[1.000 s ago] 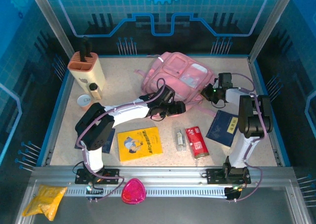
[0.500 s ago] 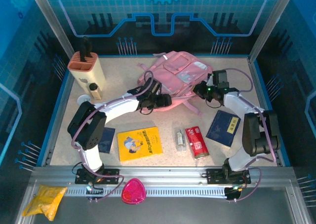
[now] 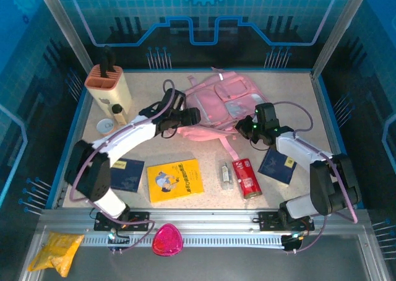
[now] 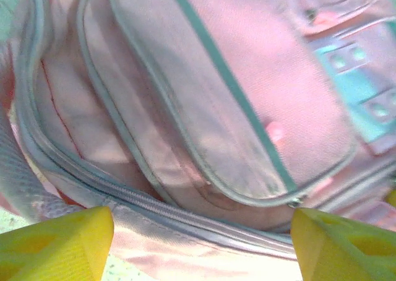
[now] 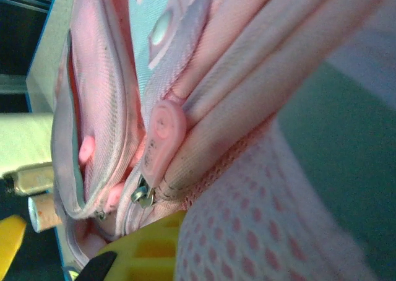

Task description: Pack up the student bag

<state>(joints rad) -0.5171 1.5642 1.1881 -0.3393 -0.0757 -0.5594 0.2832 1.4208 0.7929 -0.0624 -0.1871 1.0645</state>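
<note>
The student bag [image 3: 224, 98] was found lying flat at the far middle of the table [image 3: 297, 95], between the two grippers. In the left wrist view its front pockets [image 4: 235, 101] were seen zipped along their edges; what they held could not be determined. In the right wrist view a pink zip pull [image 5: 162, 135] was noted at a seam, with one pocket lip gaping slightly beside it; the interior could not be made out.

The left gripper [image 3: 189, 116] was held at the bag's near-left edge with its jaws spread wide, the yellow fingertips [image 4: 55, 244] apart and nothing gripped. The right gripper [image 3: 242, 127] was closed tight on pink mesh fabric [image 5: 247, 231] at the bag's near-right corner.

A cream holder [image 3: 111, 90] was observed at the far left, with a dark handle [image 3: 106, 57] standing upright in its top. A yellow book [image 3: 176, 180], a red box [image 3: 246, 177] and two blue booklets [image 3: 127, 173] [image 3: 277, 164] were lying loose on the table, outside the bag.
</note>
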